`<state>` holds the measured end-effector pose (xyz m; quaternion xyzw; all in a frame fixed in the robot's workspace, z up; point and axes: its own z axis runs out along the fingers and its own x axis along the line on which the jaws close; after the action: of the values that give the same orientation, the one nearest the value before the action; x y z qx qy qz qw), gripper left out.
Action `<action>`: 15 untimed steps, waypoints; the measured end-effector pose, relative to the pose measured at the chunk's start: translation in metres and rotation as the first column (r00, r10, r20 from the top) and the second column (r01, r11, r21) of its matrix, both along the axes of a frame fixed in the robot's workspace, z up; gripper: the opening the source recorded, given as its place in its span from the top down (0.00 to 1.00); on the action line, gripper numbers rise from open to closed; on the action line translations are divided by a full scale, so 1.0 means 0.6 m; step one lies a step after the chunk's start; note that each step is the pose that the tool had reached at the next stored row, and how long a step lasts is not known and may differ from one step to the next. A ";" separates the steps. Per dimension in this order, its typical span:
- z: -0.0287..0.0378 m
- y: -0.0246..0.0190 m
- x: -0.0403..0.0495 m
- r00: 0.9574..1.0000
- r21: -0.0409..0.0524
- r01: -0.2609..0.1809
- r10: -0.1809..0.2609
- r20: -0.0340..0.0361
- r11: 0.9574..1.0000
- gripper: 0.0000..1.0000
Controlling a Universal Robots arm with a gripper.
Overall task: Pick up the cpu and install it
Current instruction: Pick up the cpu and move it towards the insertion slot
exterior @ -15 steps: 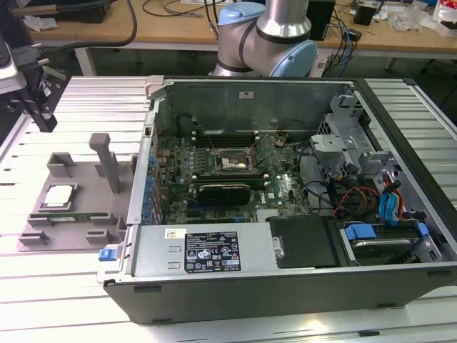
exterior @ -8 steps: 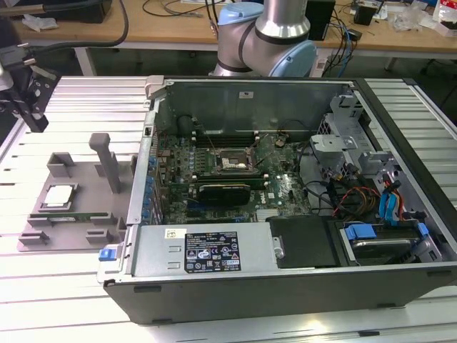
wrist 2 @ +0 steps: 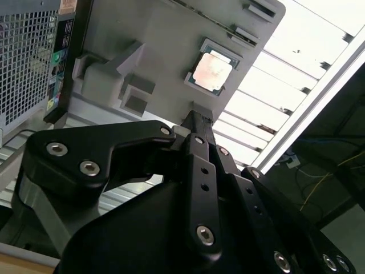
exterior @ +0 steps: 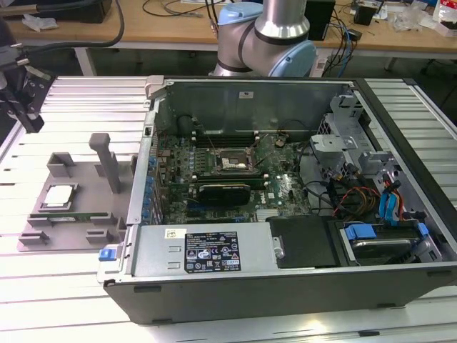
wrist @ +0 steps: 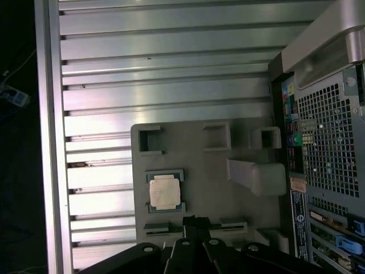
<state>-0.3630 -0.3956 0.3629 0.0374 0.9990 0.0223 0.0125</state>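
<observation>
The gripper, its jaws drawn together on nothing, hovered outside the computer case, just short of the cpu. The chip lay flat in a recess of the grey holder tray beside the case. Inside the case sat the socket. By all appearances, neither pick-up nor installation had been done.

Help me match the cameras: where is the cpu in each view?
Exterior view: the cpu sits on the grey fixture, at the exterior view's left.
Second wrist view: cpu in the fixture's recess.
First wrist view: cpu in that recess.
Shared landmark: the grey fixture.
</observation>
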 end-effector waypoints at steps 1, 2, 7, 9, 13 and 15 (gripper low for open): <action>0.000 0.0000 -0.003 1.000 0.000 0.000 0.000 0.000 1.000 0.89; -0.003 0.0000 -0.007 1.000 0.000 0.000 0.000 0.000 1.000 0.89; -0.015 -0.0001 -0.009 1.000 0.000 0.000 0.000 0.000 1.000 0.89; -0.029 0.0000 -0.009 1.000 0.000 0.000 0.000 0.000 1.000 0.89; -0.045 0.0001 -0.010 1.000 0.000 0.000 0.000 -0.009 1.000 0.89; -0.051 0.0001 -0.010 1.000 0.000 0.000 0.000 -0.019 1.000 0.89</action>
<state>-0.3691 -0.3956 0.3322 0.0377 0.9990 0.0219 0.0031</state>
